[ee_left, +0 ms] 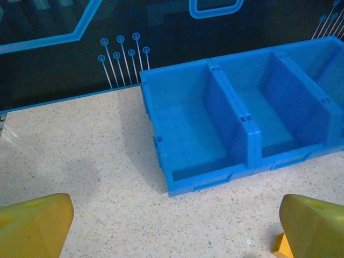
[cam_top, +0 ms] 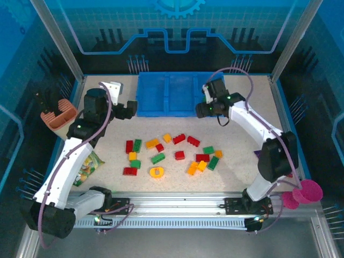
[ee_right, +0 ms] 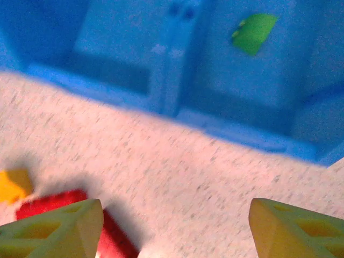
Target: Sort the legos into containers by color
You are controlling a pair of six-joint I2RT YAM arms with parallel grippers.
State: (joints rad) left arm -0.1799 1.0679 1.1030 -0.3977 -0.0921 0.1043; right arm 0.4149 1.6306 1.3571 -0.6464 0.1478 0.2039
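Left tool point(ee_left: 174, 231) and right tool point(ee_right: 172, 231) both spread, empty. Legos point(cam_top: 179, 138) likely light, rigid, slick: pinch across flat long sides. 1 green lego point(ee_right: 253, 33) already in tray point(cam_top: 152, 95).

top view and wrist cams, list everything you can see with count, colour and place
tray: one, blue, three compartments, far middle of the table
legos on the table: about nineteen, red, green and yellow-orange, scattered in front of the tray
lego in tray: one, green, on a compartment floor
utensil holder: one, beige and pink, left edge
snack packet: one, yellow-green, near left
cup: one, magenta, near right corner
left gripper: one, yellow-tipped, open, facing the tray
right gripper: one, yellow-tipped, open, empty, by the tray's front
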